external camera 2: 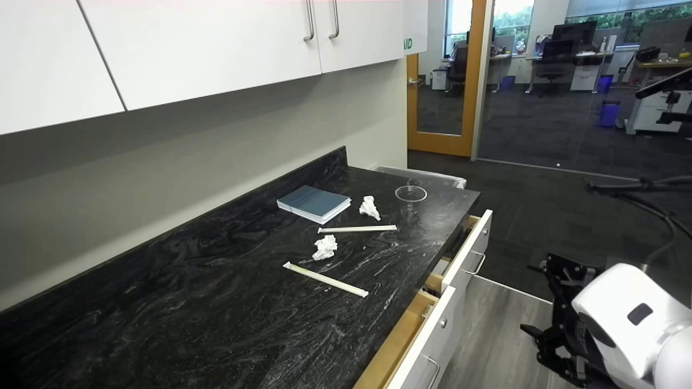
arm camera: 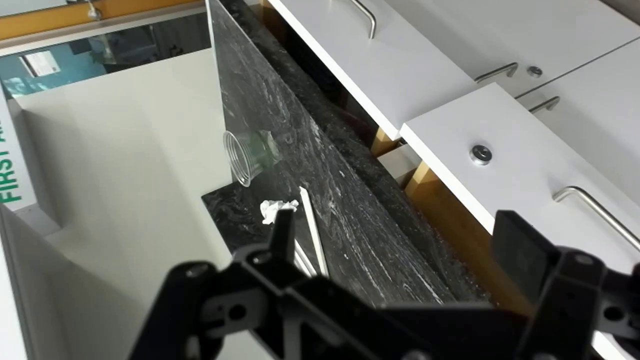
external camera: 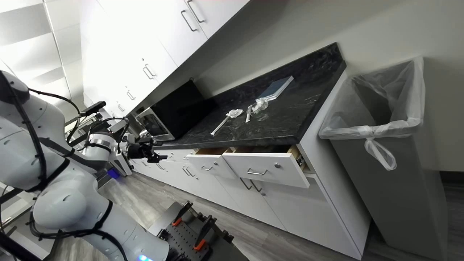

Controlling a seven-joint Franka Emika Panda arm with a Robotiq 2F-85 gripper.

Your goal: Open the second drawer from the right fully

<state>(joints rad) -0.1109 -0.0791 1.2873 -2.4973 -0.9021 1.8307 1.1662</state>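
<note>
Wrist view, end effector (arm camera: 401, 240) spread apart, second drawer (arm camera: 525, 170) ajar, microwave (external camera: 174, 114) only in an exterior view

Blue book (external camera 2: 313, 203) near the back edge of the table (external camera 2: 205, 302)
Clear cup (arm camera: 253, 156) stands near the end edge; white crumples (external camera 2: 325, 247) and pale strips (external camera 2: 325, 279) lie between back and front edges.

- gripper (arm camera: 395, 244): matte black, with jointed links (arm camera: 320, 300), blocky fingers (arm camera: 283, 235), round screws (arm camera: 197, 270) and a round hole (arm camera: 237, 312) on either side
- shell (external camera 2: 616, 302), just behind the gripper: white, rounded, with a dark rounded slot (external camera 2: 640, 314)
- arm (external camera: 78, 179), further back from the gripper: white, thin-seamed, with bulging joints (external camera: 61, 210) and small dark dimples (external camera: 67, 198)
- cables (external camera: 41, 158), well behind the gripper: black, looping, cinched with black straps (external camera: 54, 177)
- light (external camera: 144, 258), farthest from the gripper: blue
</note>
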